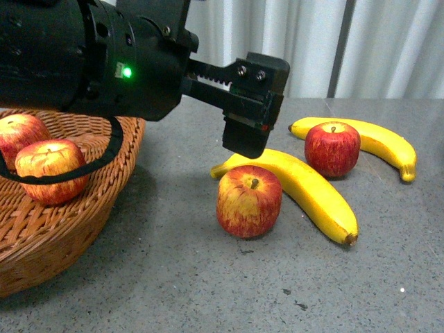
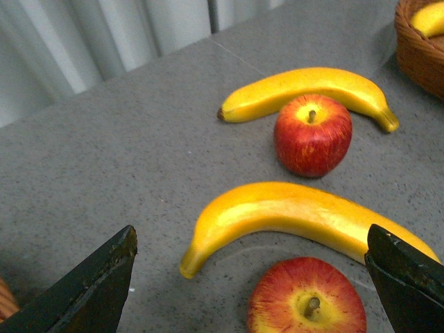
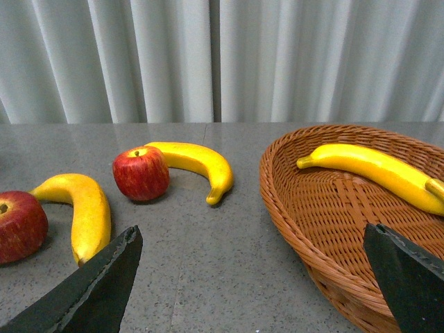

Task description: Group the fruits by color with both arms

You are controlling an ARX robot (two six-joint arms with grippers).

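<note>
My left gripper [image 1: 244, 139] is open and hangs just above a red-and-yellow apple [image 1: 249, 201], which shows between its fingers in the left wrist view [image 2: 307, 300]. A yellow banana [image 1: 309, 189] lies right behind this apple. A second apple [image 1: 332, 148] sits farther back against a second banana [image 1: 378, 141]. My right gripper [image 3: 250, 277] is open and empty, low over the table beside a wicker basket [image 3: 291, 201] that holds two bananas [image 3: 378, 170]. It is out of the front view.
A second wicker basket [image 1: 104, 180] at the left holds two apples [image 1: 52, 170]. A black cable [image 1: 104, 156] droops over its rim. Grey curtains [image 1: 388, 41] close off the back of the grey table [image 1: 173, 277].
</note>
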